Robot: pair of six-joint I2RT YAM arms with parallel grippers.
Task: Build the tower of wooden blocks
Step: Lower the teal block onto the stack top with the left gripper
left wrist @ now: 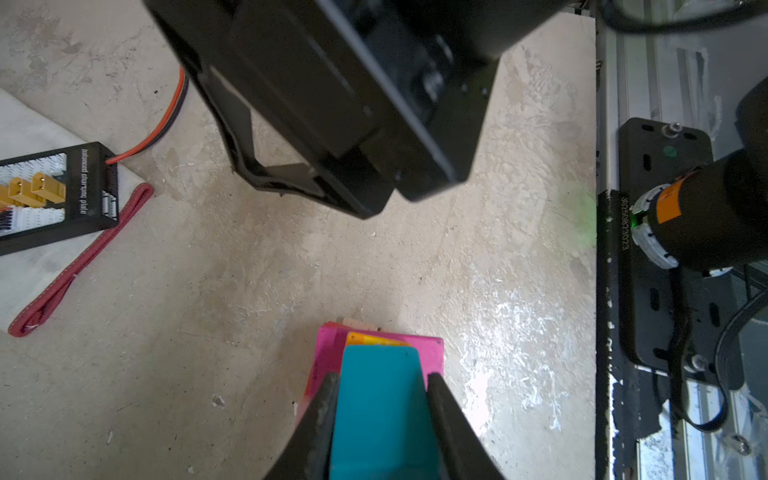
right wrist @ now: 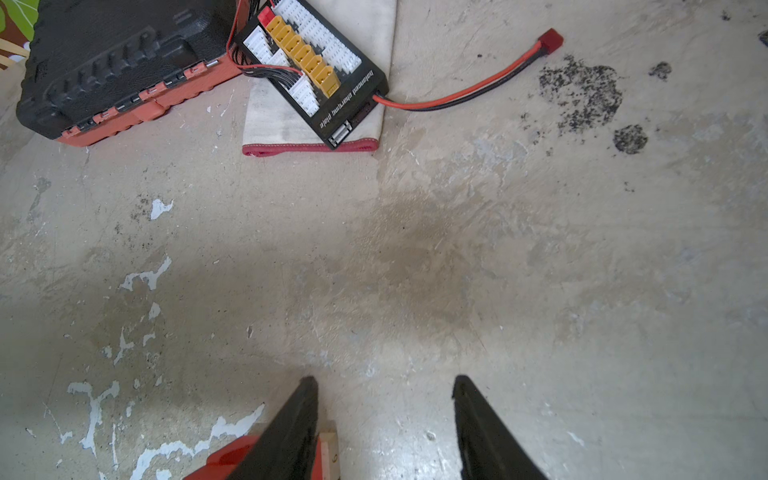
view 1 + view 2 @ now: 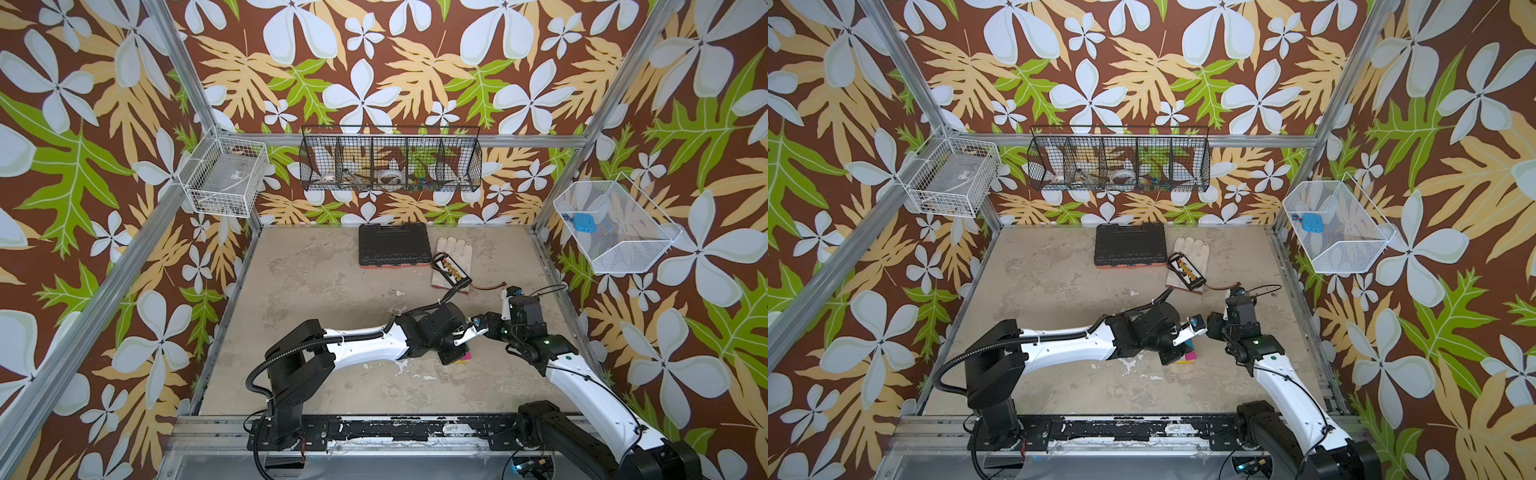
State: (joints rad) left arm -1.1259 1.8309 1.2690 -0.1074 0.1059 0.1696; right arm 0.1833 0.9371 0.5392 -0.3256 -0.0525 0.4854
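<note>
In the left wrist view my left gripper (image 1: 382,376) is shut on a teal block (image 1: 382,415), one finger against each of its sides. Directly under it sits the wood block tower, showing a pink block (image 1: 430,353) and an orange one (image 1: 374,340). In both top views only a pink and yellow corner of the tower (image 3: 466,356) (image 3: 1188,356) peeks out from under the left wrist. My right gripper (image 2: 385,379) hangs open over bare floor, nothing between its fingers. A red block (image 2: 232,457) and a tan block (image 2: 328,451) lie just outside one finger.
A black tool case (image 3: 394,245) lies at the back, with a glove (image 3: 451,253) and a black charging plate (image 3: 452,270) beside it and a red-black wire (image 2: 465,93) trailing right. The right arm (image 3: 523,311) stands close beside the left wrist. Wire baskets (image 3: 390,160) hang on the walls.
</note>
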